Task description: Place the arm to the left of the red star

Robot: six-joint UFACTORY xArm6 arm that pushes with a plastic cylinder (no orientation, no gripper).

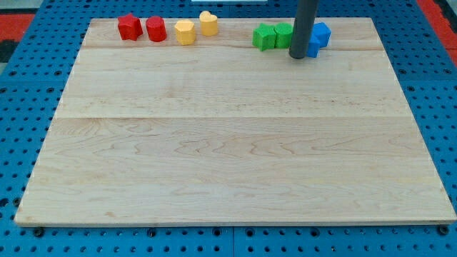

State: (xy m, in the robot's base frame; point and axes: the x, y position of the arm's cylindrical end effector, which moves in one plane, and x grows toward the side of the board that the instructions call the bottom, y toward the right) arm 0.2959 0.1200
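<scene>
The red star (129, 27) sits at the view's top left of the wooden board (235, 143), with a red cylinder close to its right side. My tip (299, 55) is far to the right of the red star, at the top of the board. It stands just in front of a green cylinder (284, 34) and beside a blue block (318, 37) that the rod partly hides.
A yellow hexagonal block (185, 32) and a yellow heart-like block (208, 23) lie between the red blocks and my tip. A green star (264, 36) sits left of the green cylinder. A blue pegboard (28, 107) surrounds the board.
</scene>
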